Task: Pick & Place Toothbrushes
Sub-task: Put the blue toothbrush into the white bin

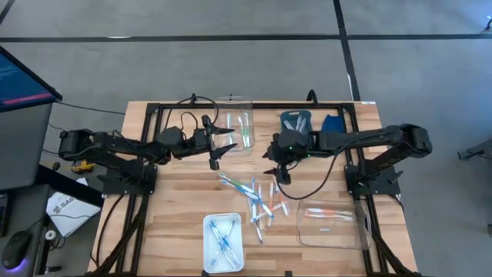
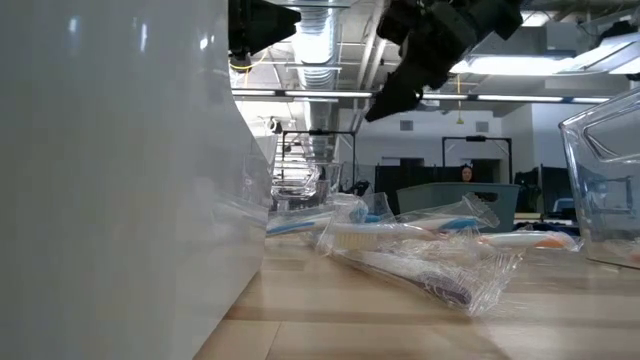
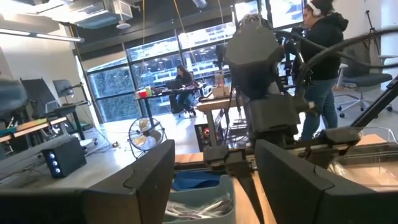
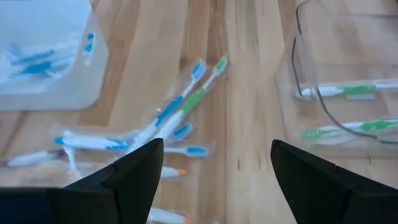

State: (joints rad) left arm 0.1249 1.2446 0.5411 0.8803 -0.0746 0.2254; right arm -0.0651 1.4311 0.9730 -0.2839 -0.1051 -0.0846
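Note:
A loose pile of wrapped toothbrushes [image 1: 255,201] with blue, green and orange-pink parts lies flat on the wooden table's middle; it also shows in the low view [image 2: 420,255] and the right wrist view [image 4: 163,127]. My right gripper [image 1: 283,175] hangs open and empty above the pile's far right side, its fingers pointing down [image 4: 217,158]. My left gripper [image 1: 214,161] is open and empty [image 3: 214,158], held level above the table, left of and beyond the pile.
A clear tray [image 1: 237,129] with green toothbrushes and a tray [image 1: 296,123] with grey ones stand at the far edge, beside a blue cloth [image 1: 332,123]. A white tray [image 1: 223,240] with blue ones is near left. A clear tray [image 1: 330,225] with orange-pink ones is near right.

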